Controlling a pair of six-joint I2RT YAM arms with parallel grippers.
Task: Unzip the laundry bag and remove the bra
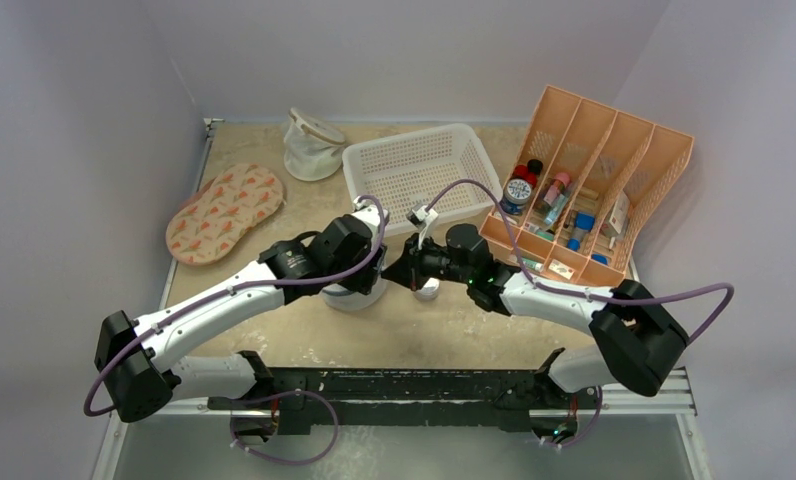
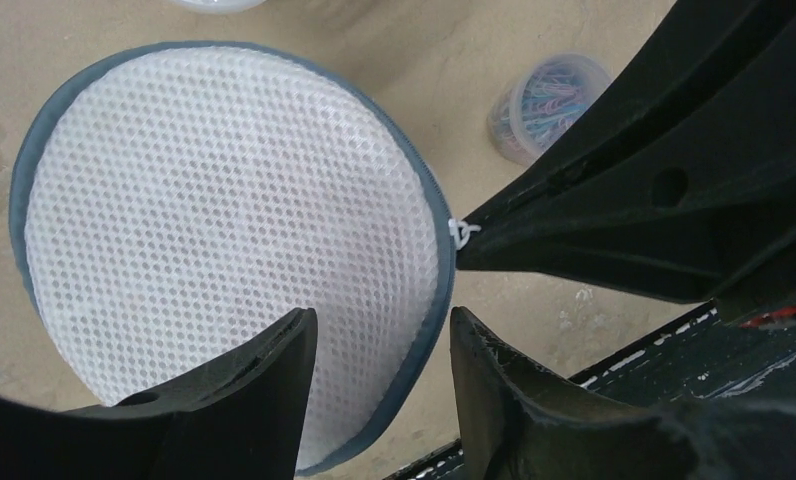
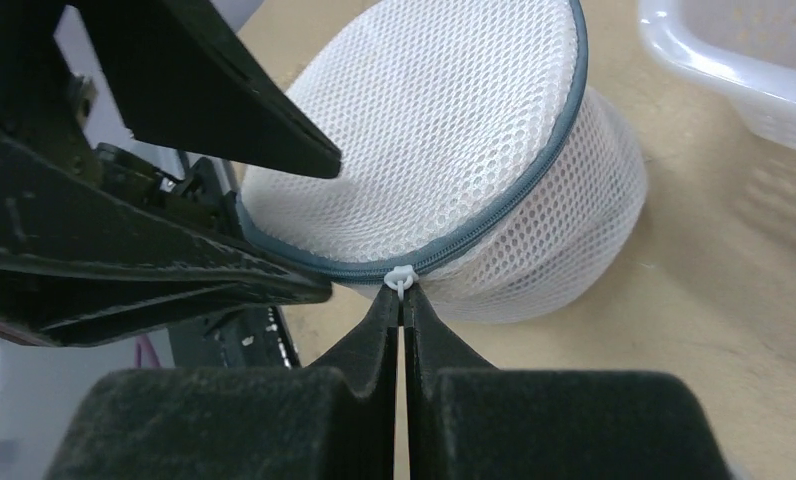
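The laundry bag is a round white mesh drum with a grey-blue zipper rim, standing mid-table under my left wrist. My left gripper is open, one finger over the mesh lid and the other outside the rim, touching nothing I can see. From the right, my right gripper is shut on the small white zipper pull at the bag's near rim. The zipper looks closed on the stretch that shows. The bra is hidden.
A white plastic basket stands behind the arms. A peach divided organizer with bottles is at the right. An oval pad with an orange pattern and a tan-rimmed mesh pouch lie back left. A jar of coloured clips sits beside the bag.
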